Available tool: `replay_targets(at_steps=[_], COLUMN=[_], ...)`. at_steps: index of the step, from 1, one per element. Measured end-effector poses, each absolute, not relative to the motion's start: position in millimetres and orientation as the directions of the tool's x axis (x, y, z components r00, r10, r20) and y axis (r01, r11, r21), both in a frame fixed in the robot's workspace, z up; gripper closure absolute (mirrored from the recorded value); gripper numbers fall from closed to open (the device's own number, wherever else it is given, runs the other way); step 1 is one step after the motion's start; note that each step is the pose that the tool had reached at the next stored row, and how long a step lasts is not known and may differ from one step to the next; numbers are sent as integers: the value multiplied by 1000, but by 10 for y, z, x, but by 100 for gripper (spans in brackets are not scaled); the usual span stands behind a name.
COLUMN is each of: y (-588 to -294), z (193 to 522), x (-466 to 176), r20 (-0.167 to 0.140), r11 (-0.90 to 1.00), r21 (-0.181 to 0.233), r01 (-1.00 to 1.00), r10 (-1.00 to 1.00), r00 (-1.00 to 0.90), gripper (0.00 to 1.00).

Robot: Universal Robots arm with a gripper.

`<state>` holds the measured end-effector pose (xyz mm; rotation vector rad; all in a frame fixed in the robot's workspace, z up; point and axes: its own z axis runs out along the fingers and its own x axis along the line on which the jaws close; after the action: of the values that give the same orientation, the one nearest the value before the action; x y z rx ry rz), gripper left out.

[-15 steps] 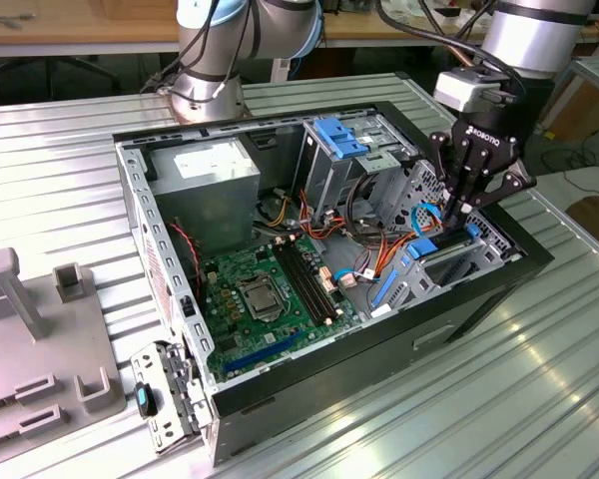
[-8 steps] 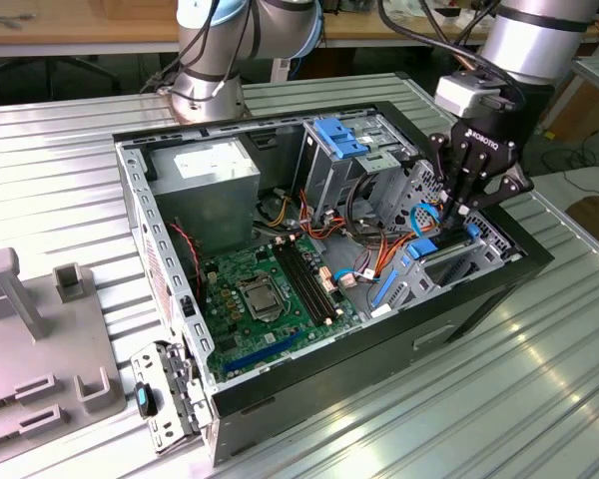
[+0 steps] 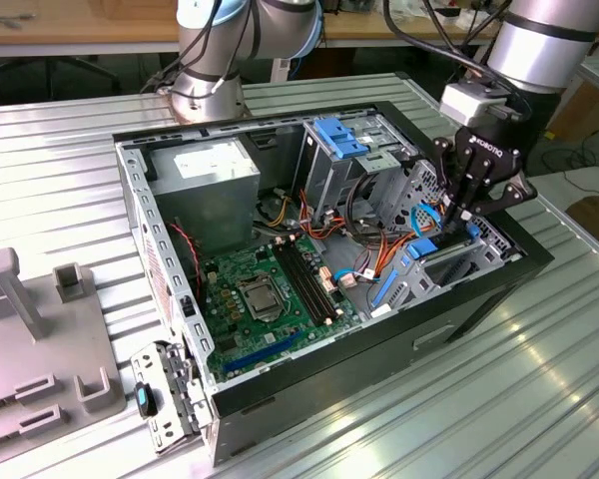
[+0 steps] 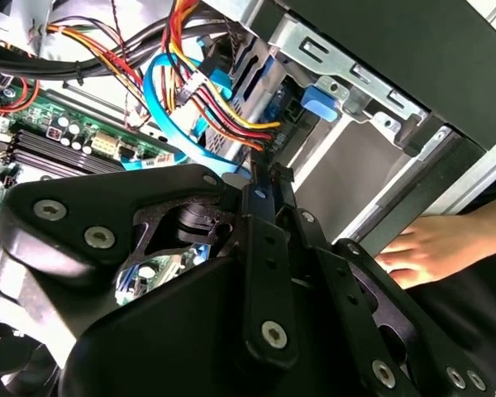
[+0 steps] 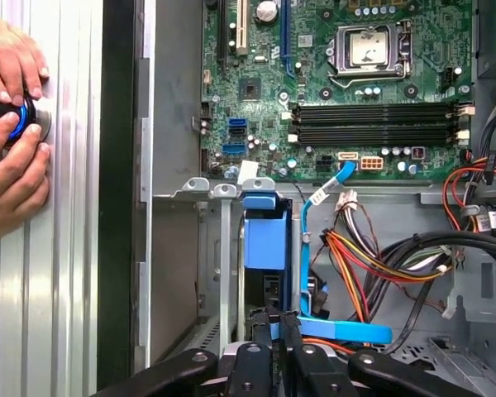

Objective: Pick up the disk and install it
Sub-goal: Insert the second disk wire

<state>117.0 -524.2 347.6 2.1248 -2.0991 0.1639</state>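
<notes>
The disk (image 5: 264,240), a flat drive in a bright blue carrier, lies in the low drive bay (image 5: 190,248) at the front corner of the open computer case (image 3: 309,379). In the exterior view the disk (image 3: 426,246) shows as a blue strip just below my gripper (image 3: 457,222), which reaches down into that bay. In both wrist views the fingers stand close together, and my gripper (image 5: 273,318) rests at the disk's near end by its dark connector. My gripper (image 4: 260,175) has a small gap between its tips. I cannot tell whether they pinch an edge or only touch it.
Orange, red and blue cables (image 5: 372,256) crowd the bay's side. The motherboard (image 3: 265,289), power supply (image 3: 205,180) and tall drive cage with a blue bracket (image 3: 339,135) fill the case. A person's hands (image 5: 8,124) hold a round device on the ribbed table. A grey fixture (image 3: 40,329) stands at the exterior view's left.
</notes>
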Motion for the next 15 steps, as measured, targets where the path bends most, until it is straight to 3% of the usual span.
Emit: replay_targets(at_steps=[4, 7, 15], y=[-5262, -5280, -5319], z=[3472, 3471, 3471], x=[1170, 1166, 1135], r20=[166, 128, 123], r11=[-11, -16, -27], r21=[27, 19, 12], r01=[-1000, -1000, -1000], r10=[-986, -992, -992], r00=[16, 19, 28], gripper=[84, 84, 84])
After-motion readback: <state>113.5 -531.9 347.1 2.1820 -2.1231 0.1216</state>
